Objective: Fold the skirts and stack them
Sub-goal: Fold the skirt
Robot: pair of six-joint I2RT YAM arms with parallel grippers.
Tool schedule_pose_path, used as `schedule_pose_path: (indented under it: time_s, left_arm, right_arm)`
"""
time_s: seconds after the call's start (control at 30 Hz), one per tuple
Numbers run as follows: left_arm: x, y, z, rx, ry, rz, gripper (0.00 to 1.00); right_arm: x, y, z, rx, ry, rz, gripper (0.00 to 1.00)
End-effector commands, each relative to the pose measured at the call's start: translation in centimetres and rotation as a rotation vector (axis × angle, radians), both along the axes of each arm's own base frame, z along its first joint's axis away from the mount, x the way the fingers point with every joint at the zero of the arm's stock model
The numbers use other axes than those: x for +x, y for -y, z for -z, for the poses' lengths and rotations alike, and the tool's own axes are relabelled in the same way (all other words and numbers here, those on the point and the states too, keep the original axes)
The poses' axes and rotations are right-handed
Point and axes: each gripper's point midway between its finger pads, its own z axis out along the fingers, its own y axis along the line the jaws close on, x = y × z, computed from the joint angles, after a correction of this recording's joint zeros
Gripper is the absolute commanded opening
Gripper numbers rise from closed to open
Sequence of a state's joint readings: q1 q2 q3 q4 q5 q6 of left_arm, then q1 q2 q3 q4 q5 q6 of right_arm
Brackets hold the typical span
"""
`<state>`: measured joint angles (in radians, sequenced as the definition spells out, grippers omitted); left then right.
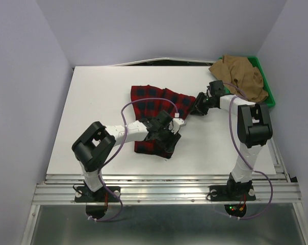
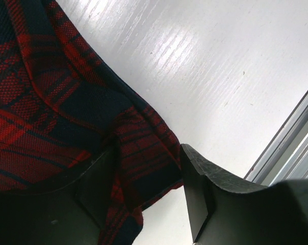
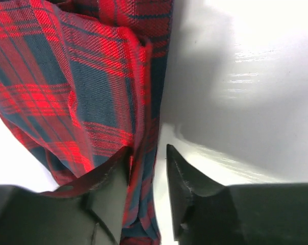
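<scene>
Left end effector (image 2: 146, 178) apparently straddles plaid skirt (image 2: 42, 102) edge.

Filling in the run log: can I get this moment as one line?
left gripper: open, red plaid skirt corner between jaws | right gripper: closing around skirt edge | tan skirt: heaped in green tray

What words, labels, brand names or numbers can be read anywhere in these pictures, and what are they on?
None: no text can be read in any view.
The red plaid skirt, the tan skirt, the green tray and the table show no lettering, label or number.
The tiny lit dots below the right arm are lights, not signs.
</scene>
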<state>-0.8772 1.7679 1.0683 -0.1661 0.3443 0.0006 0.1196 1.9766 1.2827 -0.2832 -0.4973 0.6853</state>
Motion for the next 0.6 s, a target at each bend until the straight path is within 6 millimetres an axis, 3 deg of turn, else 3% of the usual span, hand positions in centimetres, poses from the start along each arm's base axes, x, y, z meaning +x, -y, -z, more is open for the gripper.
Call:
schedule_pose_path:
  time_s: [0.0,0.13,0.17,0.27,0.33,0.43,0.57]
  left_arm:
    - [-0.8,-1.5,0.8,0.058,-0.011,-0.006,0.64]
    - [-0.9,-1.7,1.0,0.064,-0.011,-0.008,0.64]
    - [-0.9,-1.7,0.9,0.061,-0.009,-0.007,0.64]
    - [-1.0,-1.8,1.1,0.069,-0.002,-0.009,0.64]
    - [-1.0,-1.8,1.1,0.071,0.000,-0.009,0.64]
    - [-1.0,-1.8,1.2,0.073,0.000,-0.010,0.65]
    - [-1.1,-1.7,1.2,0.076,0.002,-0.005,0.65]
  right_arm:
    - [2.0,-0.4,-2.4,0.013,0.089,-0.003,0.36]
    - [3.0,-0.5,-3.1,0.013,0.117,-0.005,0.31]
    - [3.2,-0.5,-3.3,0.010,0.125,-0.005,0.24]
    - [4.3,-0.5,-4.3,0.003,0.160,-0.006,0.16]
    - [5.1,-0.5,-5.3,-0.001,0.189,-0.003,0.15]
    - [6.0,-0.5,-6.2,-0.004,0.217,-0.006,0.01]
    - [7.9,-0.3,-6.8,-0.030,0.259,0.004,0.01]
